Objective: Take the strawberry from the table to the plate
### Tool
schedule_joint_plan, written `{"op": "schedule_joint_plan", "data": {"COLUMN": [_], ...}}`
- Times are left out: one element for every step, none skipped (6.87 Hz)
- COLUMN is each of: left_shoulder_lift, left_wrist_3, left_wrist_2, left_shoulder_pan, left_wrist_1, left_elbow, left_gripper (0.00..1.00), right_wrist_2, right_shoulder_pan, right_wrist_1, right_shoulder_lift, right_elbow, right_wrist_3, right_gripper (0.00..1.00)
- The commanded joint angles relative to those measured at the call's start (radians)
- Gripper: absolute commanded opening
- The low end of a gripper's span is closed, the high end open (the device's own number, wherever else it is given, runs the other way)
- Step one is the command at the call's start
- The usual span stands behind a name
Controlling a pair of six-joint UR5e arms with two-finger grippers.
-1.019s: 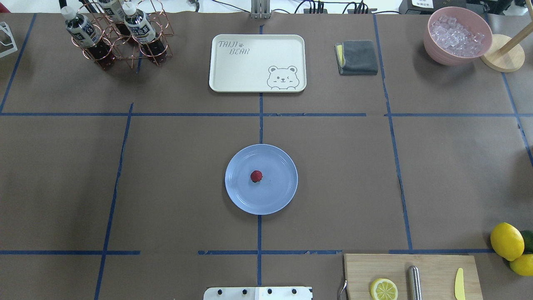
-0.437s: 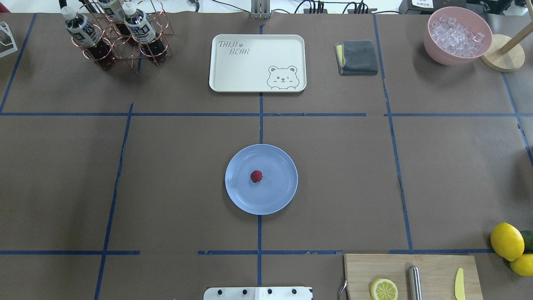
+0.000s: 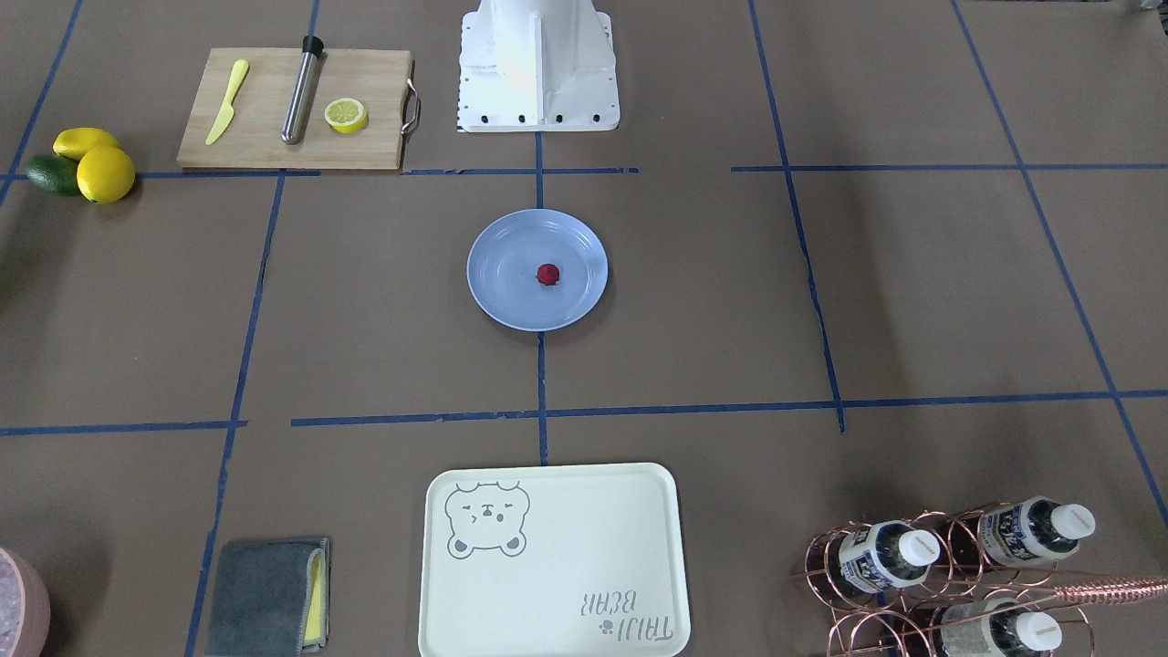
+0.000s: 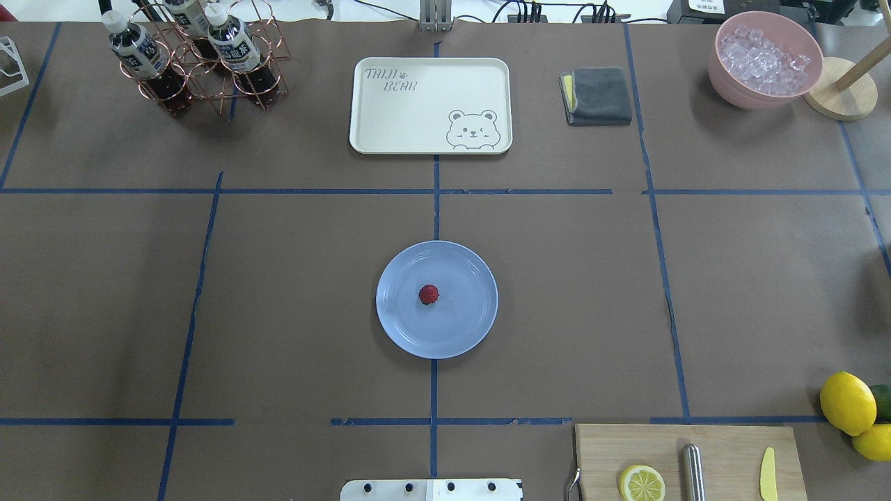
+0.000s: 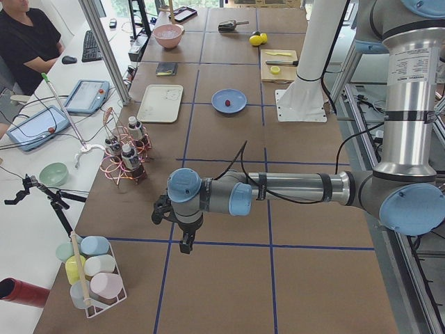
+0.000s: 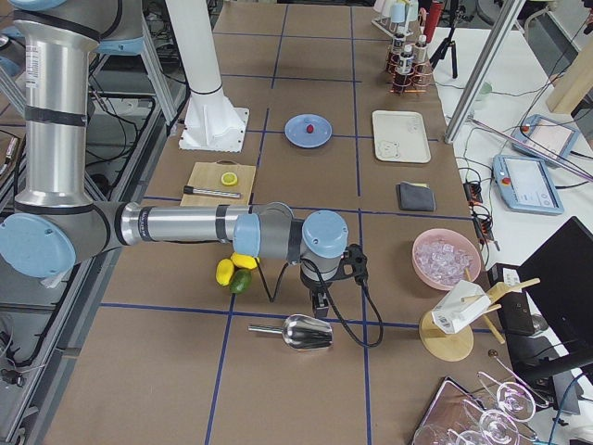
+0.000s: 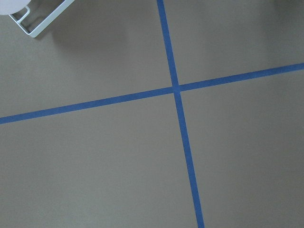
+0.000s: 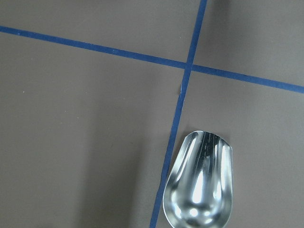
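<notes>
Brown table (image 5: 229, 292) lies under left hand (image 5: 185, 245), right hand (image 6: 318, 303) — opening unclear.

L claw (image 5: 186, 242), R claw (image 6: 318, 301) both well above the table, downward-facing; open or closed unclear.

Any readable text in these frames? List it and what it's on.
"TAIJI BEAR", next to a small paw mark, printed on the cream tray.
Labels on the bottles: too small to read.
Sticker on the left arm: print too blurred to read.
</notes>
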Motion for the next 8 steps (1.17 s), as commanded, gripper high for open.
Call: {"op": "schedule_joint_plan", "data": {"left_shoulder_lift": [0.022, 0.037, 0.038, 0.038, 0.038, 0.036, 0.035, 0.035], "left_wrist_3": [0.001, 0.0, 0.001, 0.0, 0.0, 0.0, 0.0, 0.0], "left_wrist_2": [0.0, 0.0, 0.0, 0.0, 0.0, 0.0, 0.0, 0.0], "left_shoulder_pan": [-0.026, -0.027, -0.027, -0.026, -0.026, -0.024, -0.024, -0.024], "left_wrist_1": [-0.001, -0.003, -0.003, -0.003, -0.003, -0.005, -0.005, -0.008], "left_elbow": [-0.008, -0.02, -0.02, -0.02, -0.02, -0.019, -0.019, -0.019], "left_gripper": [1.0, 1.0, 1.0, 1.0, 1.0, 1.0, 1.0, 1.0], "right_wrist_2": [-0.001, 0.001, 0.001, 0.001, 0.001, 0.001, -0.001, -0.001], "right_shoulder_pan": [0.001, 0.001, 0.001, 0.001, 0.001, 0.001, 0.001, 0.001], "right_wrist_1": [-0.001, -0.001, -0.001, -0.001, -0.001, -0.001, 0.001, 0.001], "right_shoulder_lift": [0.003, 0.0, 0.0, 0.0, 0.0, 0.0, 0.002, 0.003], "right_elbow": [-0.011, -0.013, -0.013, -0.014, -0.016, -0.016, -0.016, -0.016], "right_wrist_3": [0.0, 0.002, 0.002, 0.0, 0.0, 0.0, 0.0, 0.0], "right_gripper": [1.0, 1.0, 1.0, 1.0, 1.0, 1.0, 1.0, 1.0]}}
